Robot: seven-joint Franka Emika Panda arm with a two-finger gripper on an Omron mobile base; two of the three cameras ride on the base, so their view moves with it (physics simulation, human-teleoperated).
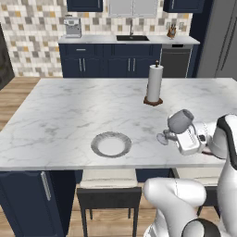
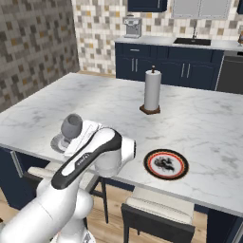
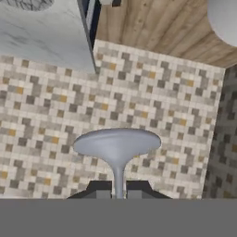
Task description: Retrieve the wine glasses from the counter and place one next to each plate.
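Note:
My gripper [image 1: 173, 134] is shut on the thin stem of a clear greyish wine glass [image 1: 180, 121], held tilted over the near right part of the marble island. In the hand view the stem rises between my fingertips [image 3: 102, 187] to the glass's round foot [image 3: 117, 144]. The white grey-rimmed plate [image 1: 111, 144] lies on the island to the left of the glass. From the right base view, the glass [image 2: 72, 125] only appears in front of that plate [image 2: 57, 142], and the red-rimmed plate [image 2: 166, 164] lies further right near the front edge. The counter [image 1: 99, 40] with its black sink [image 1: 132, 38] stands far behind.
A paper-towel roll [image 1: 154, 84] stands upright on the island beyond the glass. A coffee machine [image 1: 72, 27] sits on the counter's left end. Stools [image 1: 109, 185] are tucked under the island's front edge. Wooden floor lies between island and counter.

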